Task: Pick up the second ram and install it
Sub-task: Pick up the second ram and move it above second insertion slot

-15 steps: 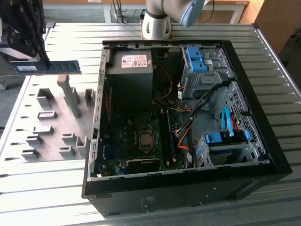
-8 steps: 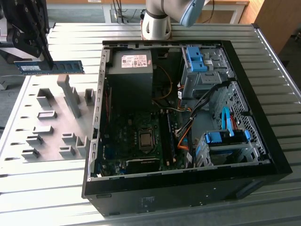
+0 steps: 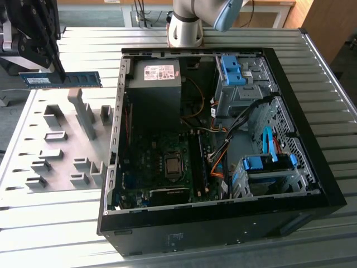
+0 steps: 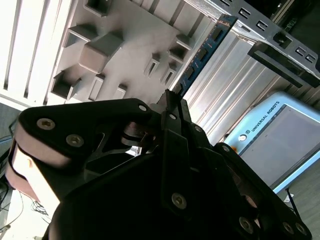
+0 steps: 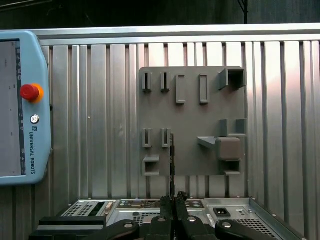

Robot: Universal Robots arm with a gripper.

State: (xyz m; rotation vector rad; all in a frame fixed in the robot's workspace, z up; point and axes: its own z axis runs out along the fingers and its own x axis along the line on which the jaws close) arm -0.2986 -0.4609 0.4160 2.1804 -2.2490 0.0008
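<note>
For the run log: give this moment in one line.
gripper shut on ram | ram held over fixture | not installed

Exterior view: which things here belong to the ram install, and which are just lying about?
In the job: the second ram, clamped in the gripper; the motherboard in the open computer case.
Lying about: grey fixture plate; power supply; blue drive cage.

A ribbed metal worktop (image 3: 56, 223) spans the exterior view. Behind it, a wooden desk (image 3: 268, 5) and a wooden panel (image 3: 329, 28) stand on grey floor (image 3: 92, 17). The light is even and bright.
</note>
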